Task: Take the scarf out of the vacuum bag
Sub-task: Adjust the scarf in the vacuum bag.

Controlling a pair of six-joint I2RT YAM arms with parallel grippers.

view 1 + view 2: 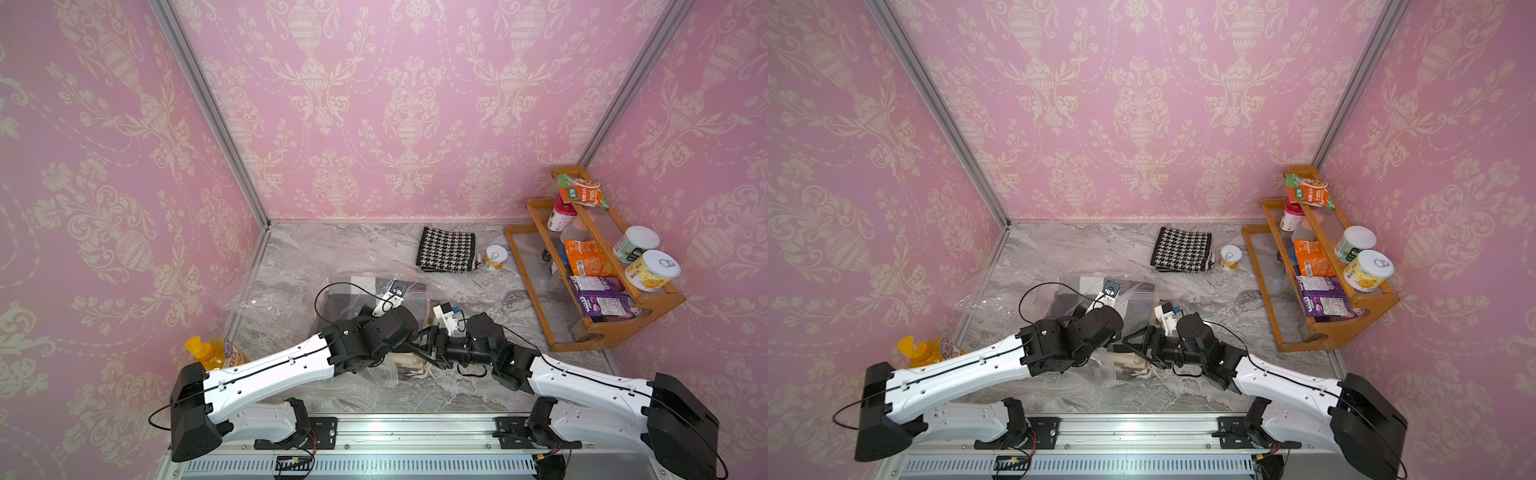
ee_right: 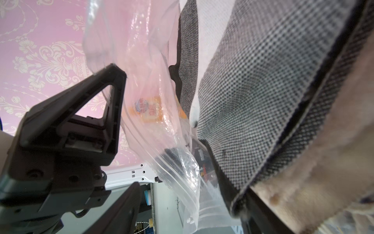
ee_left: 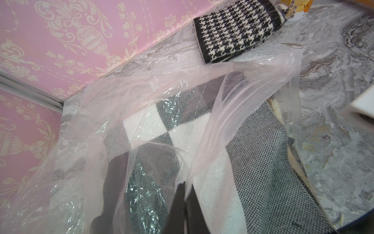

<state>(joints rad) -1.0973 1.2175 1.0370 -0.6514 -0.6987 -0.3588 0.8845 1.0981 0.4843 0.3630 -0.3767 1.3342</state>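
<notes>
- Two claws: left claw (image 3: 184, 202) pinching crinkly transparent plastic vacuum bag (image 3: 113, 97); right claw (image 2: 126, 124) gaping.
- Soft, light grey-and-white checked knit scarf (image 3: 263, 162): likely best gripped at six-o'clock fringed end.

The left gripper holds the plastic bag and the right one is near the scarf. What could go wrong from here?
1. The right gripper, jaws open, faces both the loose plastic of the bag and the scarf; it might pinch plastic together with cloth, so the bag would drag along.
2. The left gripper pinches only a thin edge of the bag; that edge may slip out when the scarf is pulled.
3. Both grippers sit close together and could bump.
</notes>
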